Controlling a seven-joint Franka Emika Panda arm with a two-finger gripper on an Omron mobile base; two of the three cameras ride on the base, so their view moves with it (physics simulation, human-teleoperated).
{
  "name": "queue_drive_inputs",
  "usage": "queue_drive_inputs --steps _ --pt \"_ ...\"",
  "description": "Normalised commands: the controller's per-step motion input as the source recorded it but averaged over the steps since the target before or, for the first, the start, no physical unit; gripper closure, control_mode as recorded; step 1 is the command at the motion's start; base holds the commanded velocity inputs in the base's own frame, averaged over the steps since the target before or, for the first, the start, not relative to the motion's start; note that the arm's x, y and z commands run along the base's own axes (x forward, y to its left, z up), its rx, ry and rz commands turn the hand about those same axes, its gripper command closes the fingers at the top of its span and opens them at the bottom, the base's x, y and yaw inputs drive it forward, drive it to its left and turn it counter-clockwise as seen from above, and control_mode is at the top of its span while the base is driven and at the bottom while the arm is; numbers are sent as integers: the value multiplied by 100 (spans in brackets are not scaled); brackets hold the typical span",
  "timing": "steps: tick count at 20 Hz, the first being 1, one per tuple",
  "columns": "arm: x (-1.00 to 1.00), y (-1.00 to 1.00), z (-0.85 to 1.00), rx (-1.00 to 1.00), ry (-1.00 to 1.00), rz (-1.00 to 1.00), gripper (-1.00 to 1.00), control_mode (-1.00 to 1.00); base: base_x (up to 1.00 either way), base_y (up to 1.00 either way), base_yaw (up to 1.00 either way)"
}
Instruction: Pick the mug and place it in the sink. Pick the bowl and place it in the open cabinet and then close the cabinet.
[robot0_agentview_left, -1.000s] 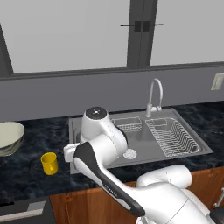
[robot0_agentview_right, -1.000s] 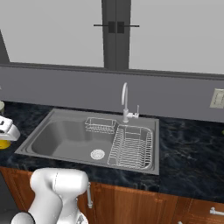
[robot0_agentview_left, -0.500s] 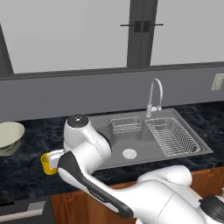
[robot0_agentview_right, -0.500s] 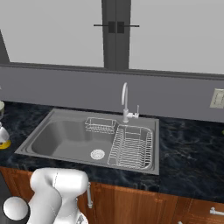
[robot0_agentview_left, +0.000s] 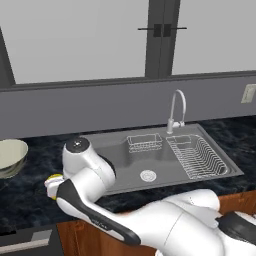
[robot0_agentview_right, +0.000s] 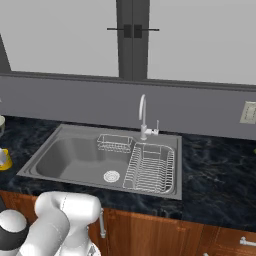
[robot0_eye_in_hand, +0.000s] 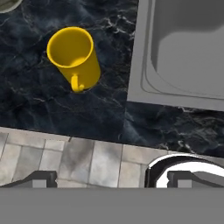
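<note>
Broadly, the dark marbled stone counter carries the grey stainless-steel rectangular sink, with a wire rack in its right part and a curved faucet behind. Left of the sink sits the wide cream-white ceramic bowl, at the picture's edge. Between bowl and sink stands the small plain yellow mug, upright, handle toward the counter's front edge. Above it hangs the end effector, fingers spread wide apart and holding nothing
</note>
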Motion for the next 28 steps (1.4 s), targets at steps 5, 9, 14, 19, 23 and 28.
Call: queue_drive_inputs --steps 5,9,14,19,23,28 --pt "33 21 -23 0 4 0 -100 -100 0 0 0" --pt "32 18 -24 0 4 0 -100 -100 0 0 0" --pt "28 22 -21 0 3 0 -100 -100 0 0 0" --pt "25 22 -20 0 1 0 -100 -100 0 0 0" --pt "16 21 -19 0 0 0 -100 -100 0 0 0" --pt "13 11 -25 0 0 0 -100 -100 0 0 0"
